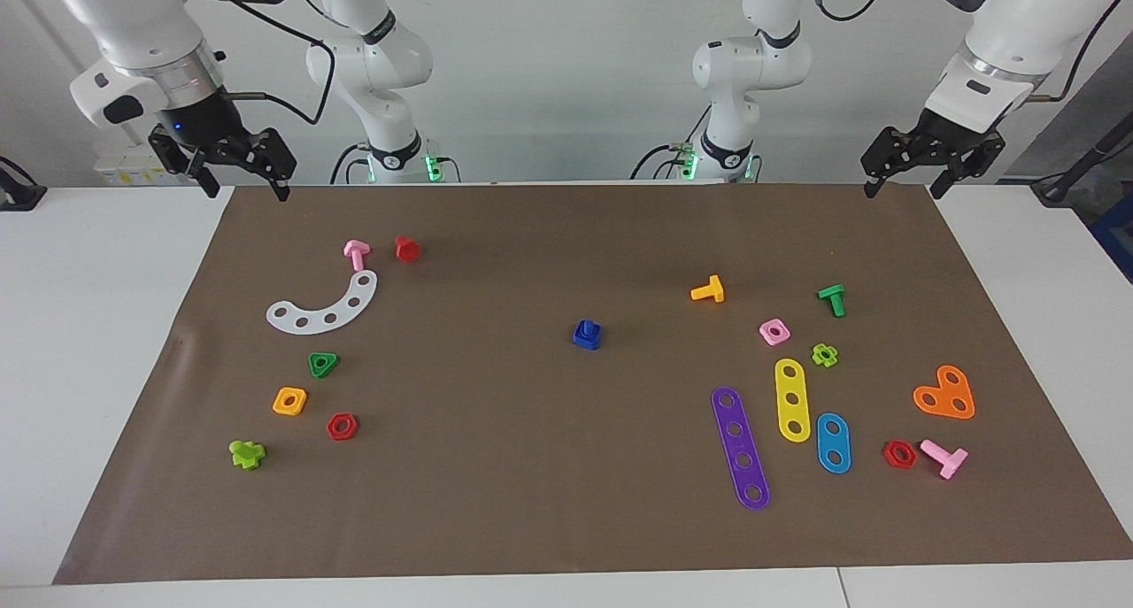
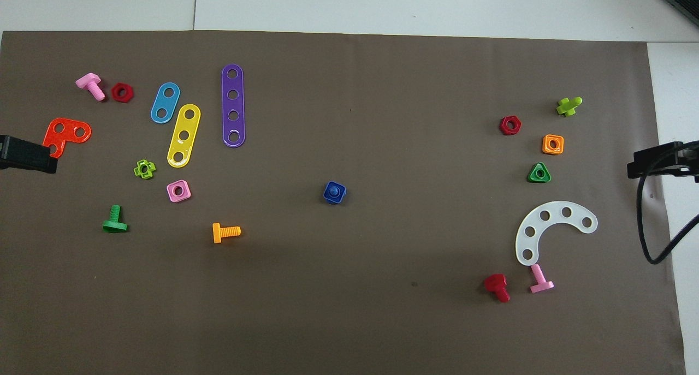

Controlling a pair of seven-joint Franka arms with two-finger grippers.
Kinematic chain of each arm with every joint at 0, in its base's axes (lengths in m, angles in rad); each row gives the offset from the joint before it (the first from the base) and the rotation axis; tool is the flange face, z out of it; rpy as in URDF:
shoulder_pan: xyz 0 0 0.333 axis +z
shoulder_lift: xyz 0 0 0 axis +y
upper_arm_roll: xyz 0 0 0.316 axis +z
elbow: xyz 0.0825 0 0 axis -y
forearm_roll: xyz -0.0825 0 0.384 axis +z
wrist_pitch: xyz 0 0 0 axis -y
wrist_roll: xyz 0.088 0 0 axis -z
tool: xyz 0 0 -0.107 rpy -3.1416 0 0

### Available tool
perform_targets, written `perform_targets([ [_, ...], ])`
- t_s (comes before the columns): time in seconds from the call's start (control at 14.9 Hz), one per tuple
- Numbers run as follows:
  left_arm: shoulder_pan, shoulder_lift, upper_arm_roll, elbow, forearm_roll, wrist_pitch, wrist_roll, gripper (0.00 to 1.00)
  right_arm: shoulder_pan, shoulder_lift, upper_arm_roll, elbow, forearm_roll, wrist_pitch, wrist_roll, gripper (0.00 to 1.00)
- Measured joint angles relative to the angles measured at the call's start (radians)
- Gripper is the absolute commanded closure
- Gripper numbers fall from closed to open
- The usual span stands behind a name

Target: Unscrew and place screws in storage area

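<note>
The dark-blue screw point(image 1: 587, 334) stood upright, head down and stubby shaft up, alone on the brown mat, well apart from the white curved strip point(image 1: 324, 306). Around that strip spread the storage area point(image 1: 292, 360), toward the right arm's end.

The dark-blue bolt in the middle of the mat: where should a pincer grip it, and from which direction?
The dark-blue bolt appears to stand with its wider flat part on the brown mat and its short stub pointing up, with nothing close beside it. Probably best to come straight down from above and close on the stub, or on two flat sides of the wider part if the stub proves too short.
</note>
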Motion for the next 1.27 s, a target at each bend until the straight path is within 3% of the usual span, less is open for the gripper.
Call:
perform_targets([
  [0.4,-0.026,-0.001,-0.021,-0.02,0.0,0.06,0.0,0.0,0.0,0.0,0.0,0.0,0.0,0.0,0.0,0.0],
  [0.74,-0.163,-0.005,-0.029,-0.079,0.0,0.136,-0.03,0.0,0.0,0.0,0.0,0.0,0.0,0.0,0.0,0.0],
  [1.27,-0.366,0.008,-0.033,-0.265,0.0,0.358,-0.127,0.0,0.0,0.0,0.0,0.0,0.0,0.0,0.0,0.0],
])
